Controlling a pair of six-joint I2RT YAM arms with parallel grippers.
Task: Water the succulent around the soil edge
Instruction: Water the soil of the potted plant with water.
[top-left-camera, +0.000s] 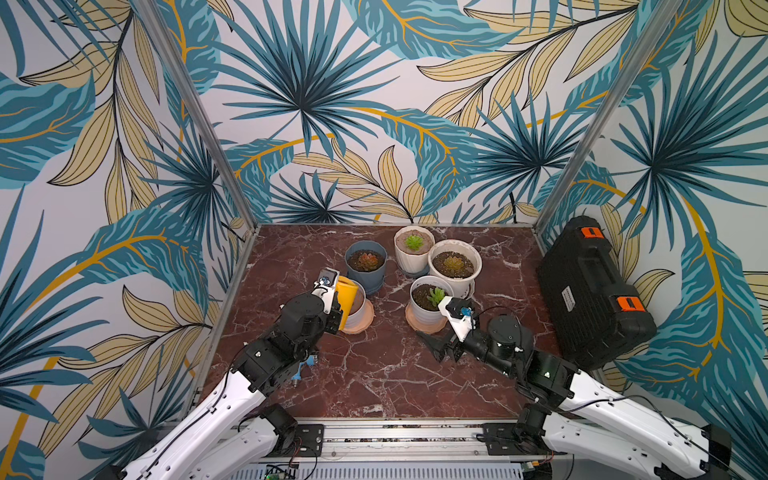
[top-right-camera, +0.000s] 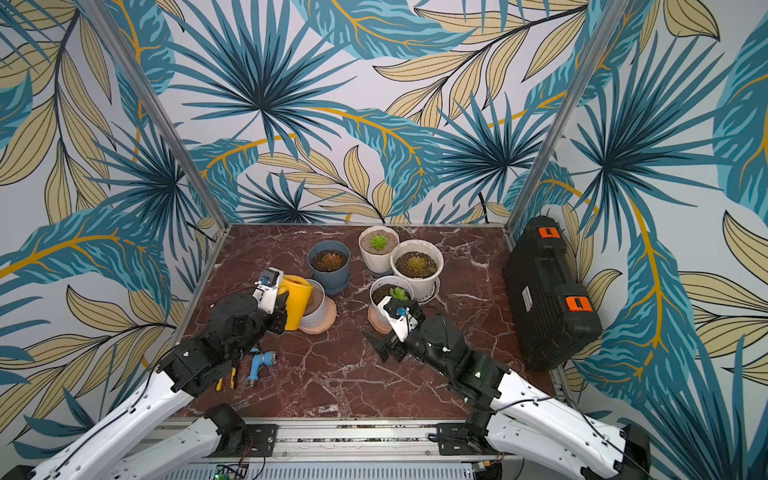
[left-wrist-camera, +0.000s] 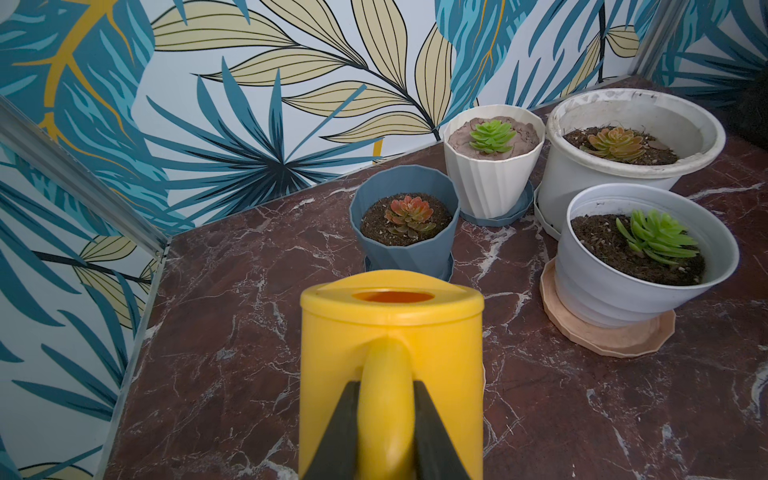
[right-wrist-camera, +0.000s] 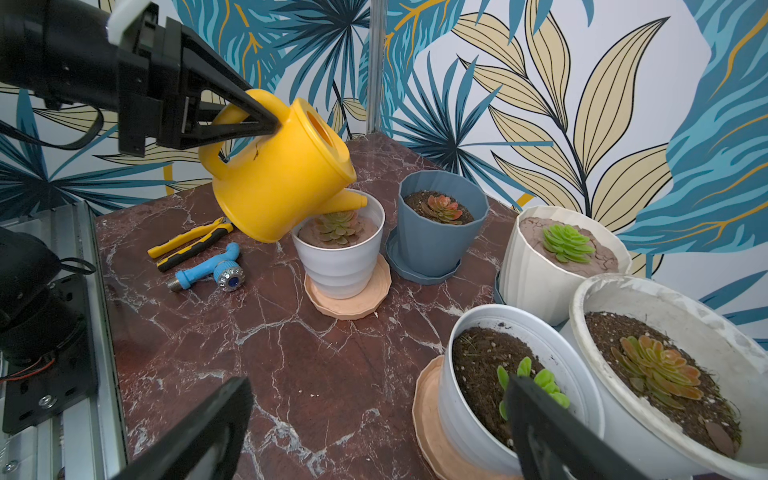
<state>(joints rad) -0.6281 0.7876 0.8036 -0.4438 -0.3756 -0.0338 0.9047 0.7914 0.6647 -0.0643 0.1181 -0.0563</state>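
Note:
My left gripper (left-wrist-camera: 386, 388) is shut on the handle of the yellow watering can (right-wrist-camera: 282, 178). The can is tipped forward over a white pot (right-wrist-camera: 340, 266) on a peach saucer. Its spout (right-wrist-camera: 345, 201) reaches over the brownish-green succulent (right-wrist-camera: 338, 226) toward the pot's far rim. No stream of water shows. In both top views the can (top-left-camera: 347, 299) (top-right-camera: 296, 299) hides part of that pot (top-left-camera: 358, 311). My right gripper (right-wrist-camera: 378, 388) is open and well above the table, beside another white pot (right-wrist-camera: 498, 374) that holds a green succulent.
A blue pot (top-left-camera: 366, 266), a ribbed cream pot (top-left-camera: 413, 249) and a large white pot (top-left-camera: 455, 266) stand behind. Yellow-handled pliers (right-wrist-camera: 191, 243) and a blue hose nozzle (right-wrist-camera: 212, 272) lie near the left arm. A black case (top-left-camera: 590, 291) sits off the table's right edge.

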